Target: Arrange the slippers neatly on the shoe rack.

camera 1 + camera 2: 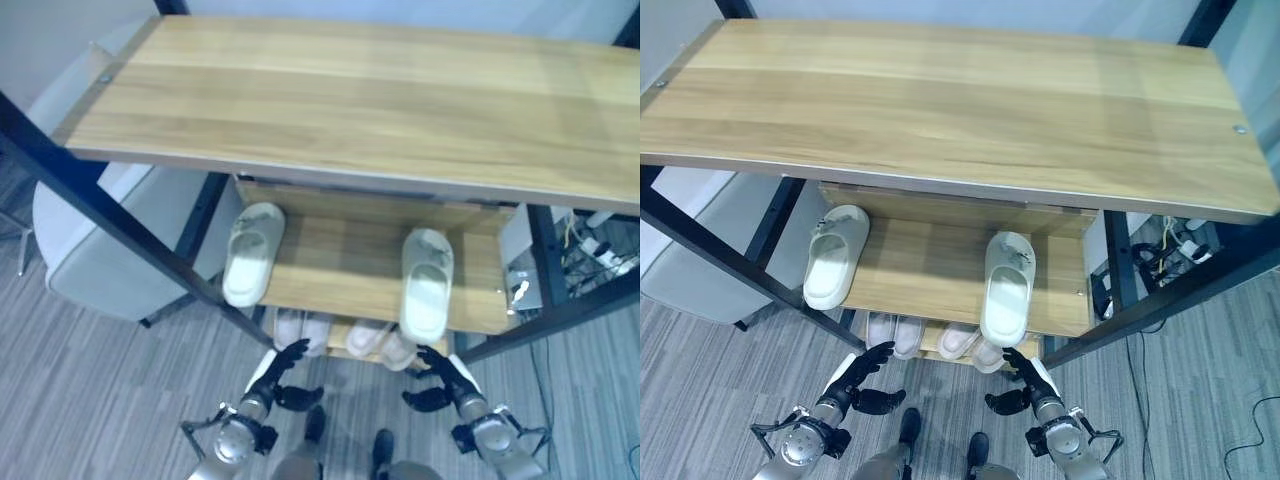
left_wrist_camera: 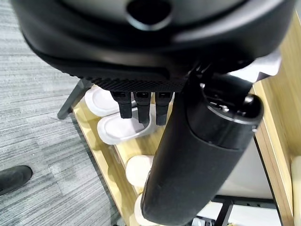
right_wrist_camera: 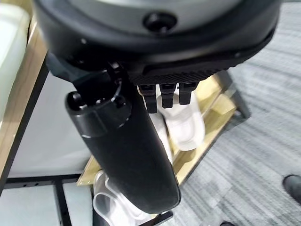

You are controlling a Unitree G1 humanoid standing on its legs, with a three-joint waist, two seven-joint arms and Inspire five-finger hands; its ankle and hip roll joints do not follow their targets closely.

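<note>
The wooden shoe rack [image 1: 350, 100] has a broad top board and a middle shelf [image 1: 340, 270]. Two pale slippers lie far apart on the middle shelf, heels toward me. The left slipper [image 1: 252, 255] is angled slightly at the shelf's left end. The right slipper [image 1: 427, 285] juts over the front edge. More white slippers [image 1: 300, 330] and a second pair [image 1: 380, 345] sit on the lowest shelf. My left hand [image 1: 280, 375] and right hand [image 1: 440, 380] hover low in front of the rack, both open and holding nothing. The lowest slippers [image 2: 117, 132] show past the left hand's fingers [image 2: 138, 106].
A grey-white chair [image 1: 100, 250] stands left of the rack behind its dark diagonal leg [image 1: 120, 230]. A power strip and cables [image 1: 600, 250] lie on the floor at the right. Grey plank floor [image 1: 100, 390] spreads in front of the rack.
</note>
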